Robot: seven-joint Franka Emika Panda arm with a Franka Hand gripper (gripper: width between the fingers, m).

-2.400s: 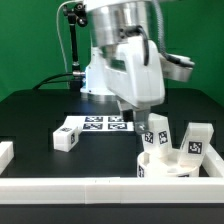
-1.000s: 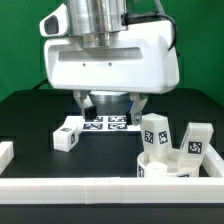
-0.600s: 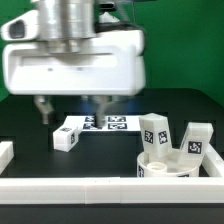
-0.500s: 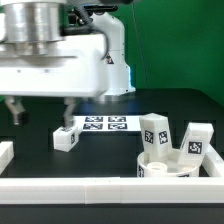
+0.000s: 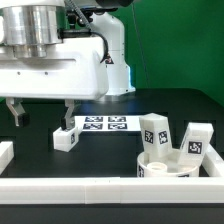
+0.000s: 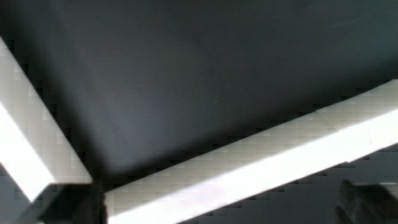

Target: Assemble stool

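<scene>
The round white seat disc (image 5: pixel 162 169) lies at the front on the exterior view's right. Two tagged white legs (image 5: pixel 155 134) (image 5: pixel 194 140) stand on or against it. A third leg (image 5: pixel 66 137) lies on the black table beside the marker board (image 5: pixel 106 124). My gripper (image 5: pixel 42 116) hangs open and empty at the exterior view's left, near the camera, to the left of the loose leg and above the table. In the wrist view the gripper (image 6: pixel 217 205) shows only dark fingertips (image 6: pixel 63 204) at the frame edge, with nothing between them.
A long white border bar (image 5: pixel 100 190) runs along the table's front, and a short one (image 5: pixel 5 152) sits at the exterior view's left. The wrist view shows two border bars (image 6: pixel 267 150) meeting at a corner on the dark table.
My gripper has moved from above the seat disc across to the exterior view's left, staying open. The seat, the legs and the marker board have not moved.
</scene>
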